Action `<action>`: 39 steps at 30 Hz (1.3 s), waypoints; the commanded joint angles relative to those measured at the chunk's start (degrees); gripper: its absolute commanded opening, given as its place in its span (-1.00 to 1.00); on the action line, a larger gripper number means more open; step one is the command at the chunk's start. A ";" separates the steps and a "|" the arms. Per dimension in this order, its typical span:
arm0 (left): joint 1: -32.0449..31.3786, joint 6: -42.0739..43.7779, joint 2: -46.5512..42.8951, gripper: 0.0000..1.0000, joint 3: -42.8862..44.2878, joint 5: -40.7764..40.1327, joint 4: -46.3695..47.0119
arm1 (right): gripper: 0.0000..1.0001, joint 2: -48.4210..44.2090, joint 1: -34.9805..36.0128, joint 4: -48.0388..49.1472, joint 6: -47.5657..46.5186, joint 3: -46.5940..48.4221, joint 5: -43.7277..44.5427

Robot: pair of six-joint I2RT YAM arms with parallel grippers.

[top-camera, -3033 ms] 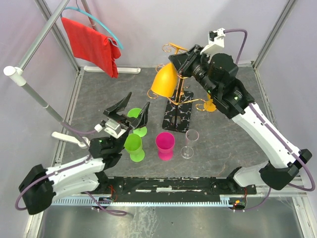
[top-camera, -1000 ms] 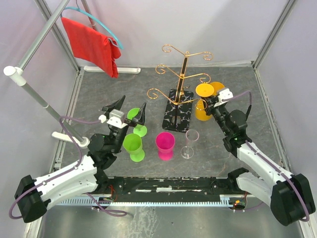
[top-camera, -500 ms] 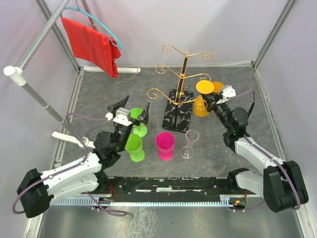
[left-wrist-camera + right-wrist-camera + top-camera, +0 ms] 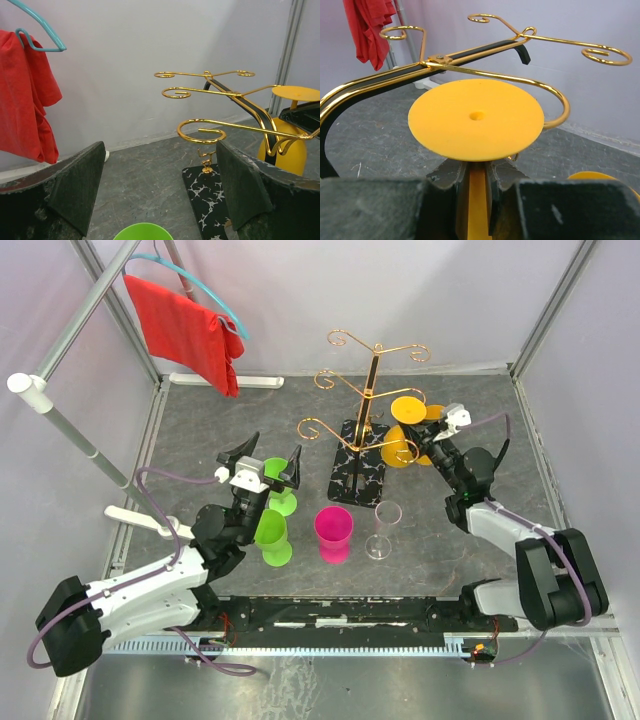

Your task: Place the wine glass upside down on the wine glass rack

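The wine glass (image 4: 397, 452) is orange plastic and held upside down, foot (image 4: 476, 117) up. My right gripper (image 4: 423, 438) is shut on its stem (image 4: 479, 200), just under the foot. The wine glass rack (image 4: 372, 390) is gold wire on a black marble base (image 4: 358, 463). The glass is at the rack's middle right arm (image 4: 540, 85), which runs behind the foot; I cannot tell if the stem is inside its loop. The left wrist view shows the glass (image 4: 282, 152) behind the rack's arms (image 4: 210, 131). My left gripper (image 4: 266, 462) is open and empty above a green cup.
Two green cups (image 4: 270, 530) (image 4: 278, 478), a pink cup (image 4: 333, 532) and a clear wine glass (image 4: 383, 530) stand in front of the rack. A second orange piece (image 4: 438, 414) shows just behind the held glass. A red cloth (image 4: 185, 330) hangs at the back left.
My right arm has come down from high over the rack to its right side, with the orange glass turned foot up, and has moved it to the rack's arm. The left gripper has come down a little.
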 commanded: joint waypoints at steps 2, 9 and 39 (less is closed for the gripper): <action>0.02 2.48 -0.37 0.94 -0.32 -2.02 3.77 | -0.98 2.32 -0.40 6.55 0.91 4.58 -1.89; 0.02 3.30 0.84 0.95 -0.12 -2.05 4.37 | -0.98 7.47 -0.40 7.37 1.05 8.23 -0.91; 0.69 3.03 3.65 0.99 0.17 -1.78 5.18 | -0.98 10.16 -1.98 10.10 -3.24 6.47 15.08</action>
